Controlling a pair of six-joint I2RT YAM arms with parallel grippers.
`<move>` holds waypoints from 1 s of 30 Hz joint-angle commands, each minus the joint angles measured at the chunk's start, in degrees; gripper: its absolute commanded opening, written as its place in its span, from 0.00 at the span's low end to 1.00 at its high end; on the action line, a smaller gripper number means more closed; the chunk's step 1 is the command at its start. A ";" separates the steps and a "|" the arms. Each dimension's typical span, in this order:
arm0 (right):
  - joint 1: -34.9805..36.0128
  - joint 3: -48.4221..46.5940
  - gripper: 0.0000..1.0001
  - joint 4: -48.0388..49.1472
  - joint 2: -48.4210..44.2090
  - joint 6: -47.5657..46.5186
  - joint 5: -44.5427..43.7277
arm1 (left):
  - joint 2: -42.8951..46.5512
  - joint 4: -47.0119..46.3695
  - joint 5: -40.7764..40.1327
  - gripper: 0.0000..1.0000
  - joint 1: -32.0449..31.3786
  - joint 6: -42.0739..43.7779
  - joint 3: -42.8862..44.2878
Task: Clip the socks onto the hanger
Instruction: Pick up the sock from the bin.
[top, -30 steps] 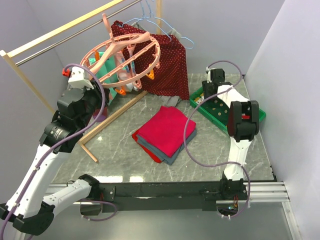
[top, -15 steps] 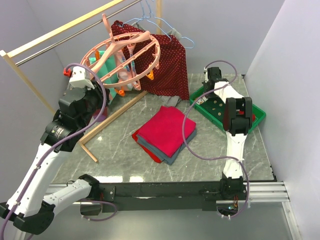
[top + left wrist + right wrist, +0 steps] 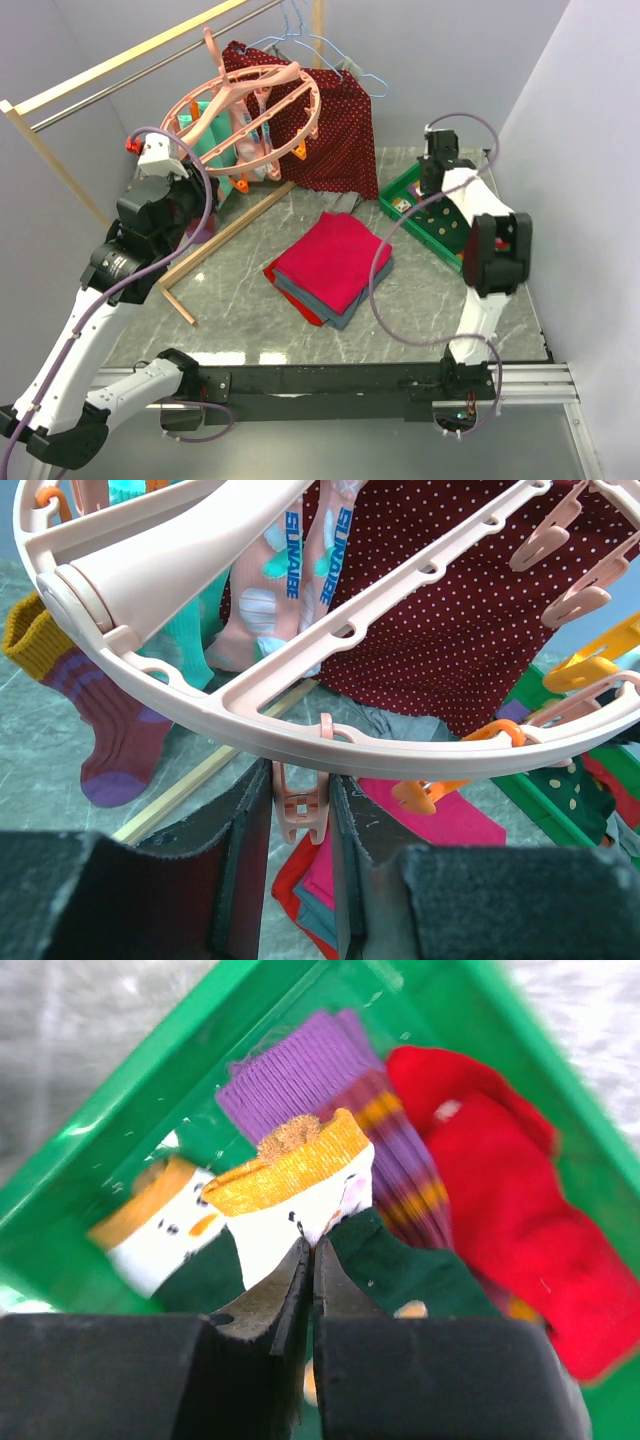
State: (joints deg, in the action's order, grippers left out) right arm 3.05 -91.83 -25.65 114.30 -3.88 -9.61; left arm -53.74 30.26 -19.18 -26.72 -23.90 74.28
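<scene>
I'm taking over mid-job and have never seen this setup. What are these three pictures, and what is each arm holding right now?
Two robot arms stand at the near edge of the table. The wide picture looks down from above and behind them; the other two come from a camera on each wrist. The left gripper is closed on a pink clip of the round pink hanger, with socks hanging below it. The right gripper is shut, low in the green tray, at a yellow-cuffed sock; whether it caught fabric is unclear. A folded red cloth stack lies mid-table.
</scene>
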 commanded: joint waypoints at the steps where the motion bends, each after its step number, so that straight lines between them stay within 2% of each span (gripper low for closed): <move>1: -1.38 7.09 0.06 4.99 -9.88 7.64 -0.50 | 1.09 0.85 0.02 0.01 0.09 -0.80 1.83; 6: -4.18 15.09 0.07 7.46 -12.96 11.43 1.78 | 1.62 0.77 0.02 0.01 0.18 -0.80 1.39; 8: -4.80 16.68 0.00 8.15 -13.75 12.23 2.66 | 1.79 0.76 0.02 0.01 0.09 -0.88 1.48; 10: -5.16 19.58 0.00 10.87 -16.29 12.49 4.50 | 1.97 0.50 0.02 0.01 0.18 -0.88 1.13; 21: -5.25 16.43 0.00 16.15 -33.25 11.53 3.10 | 2.06 -0.38 0.20 0.01 0.18 -1.24 0.78; 26: -5.25 17.82 0.00 20.10 -41.24 10.56 9.07 | 2.06 -1.87 0.81 0.01 0.09 -1.41 -0.19; 30: -5.25 21.33 0.00 24.66 -46.35 11.44 17.05 | 1.62 -2.57 1.42 0.01 0.18 -1.59 -0.36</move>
State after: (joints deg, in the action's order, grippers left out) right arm -2.39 -72.97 -7.33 72.36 7.44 -0.97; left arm -52.29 29.91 -18.90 -26.72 -24.88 74.26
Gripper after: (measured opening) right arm 0.012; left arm 0.310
